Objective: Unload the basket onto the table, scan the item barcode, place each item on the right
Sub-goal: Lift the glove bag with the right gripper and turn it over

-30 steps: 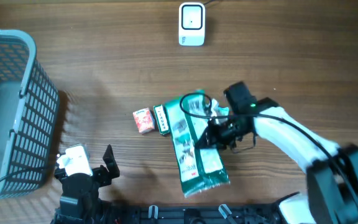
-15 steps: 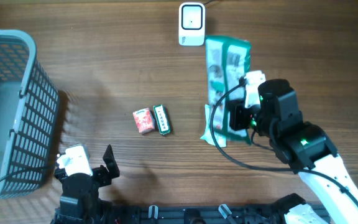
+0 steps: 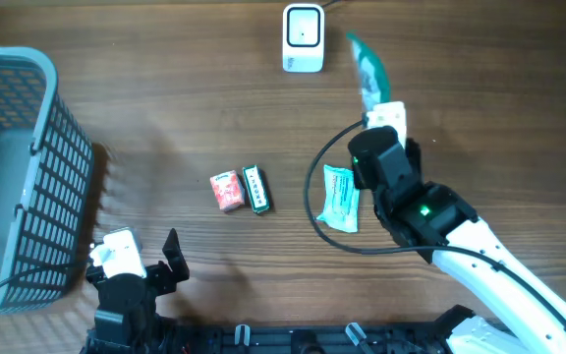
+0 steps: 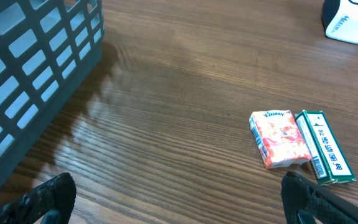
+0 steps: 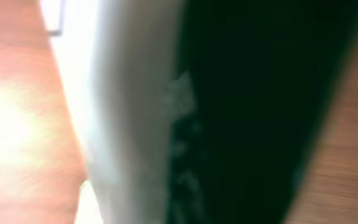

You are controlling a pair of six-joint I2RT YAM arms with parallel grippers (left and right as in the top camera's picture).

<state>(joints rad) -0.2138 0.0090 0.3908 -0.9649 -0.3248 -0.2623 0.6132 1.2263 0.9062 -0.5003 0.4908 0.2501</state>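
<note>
The right fingers (image 3: pixel 381 116) are clamped on one long green and white plastic packet (image 3: pixel 366 67), lifted off the brown wooden counter (image 3: pixel 165 98) next to one white box-shaped scanner (image 3: pixel 303 37). The left fingers (image 4: pixel 48 199) are wide apart. Ahead of them lie one small orange packet (image 4: pixel 279 137) and one small green box (image 4: pixel 325 154) side by side, and beside them stands one grey plastic basket (image 3: pixel 18 177).

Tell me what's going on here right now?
The right hand is shut on a green package, holding it lifted and edge-on just right of the white scanner at the far side of the table. A pale green packet lies on the table beside that arm. A small orange box and a green box sit side by side mid-table. The left hand is open and holds nothing, low at the near edge by the basket.
</note>
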